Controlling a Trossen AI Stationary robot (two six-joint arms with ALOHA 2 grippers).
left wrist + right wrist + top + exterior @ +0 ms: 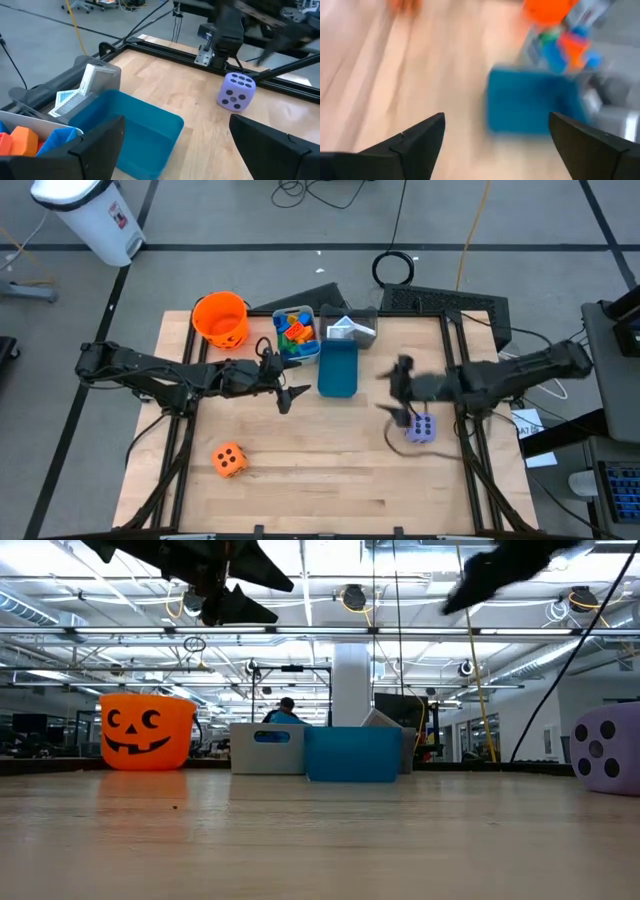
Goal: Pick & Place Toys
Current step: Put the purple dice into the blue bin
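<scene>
A purple die (423,428) (236,90) rests on the table at the right, just near-side of my right gripper (398,395) (495,127), which hovers open above the wood with nothing between its fingers. An orange dotted die (229,460) sits near the front left. Multicoloured blocks (295,332) fill a grey bin, and picture cards (75,95) stand in another grey bin (352,330) beside it. My left gripper (290,393) (175,130) hangs open and empty just left of the blue bin (338,370).
An orange pumpkin-face bucket (221,318) (147,730) stands at the far left of the table. The bins line the far middle. Black frame rails (165,50) run along the table's edges. Bare wood lies across the near half, between the two dice.
</scene>
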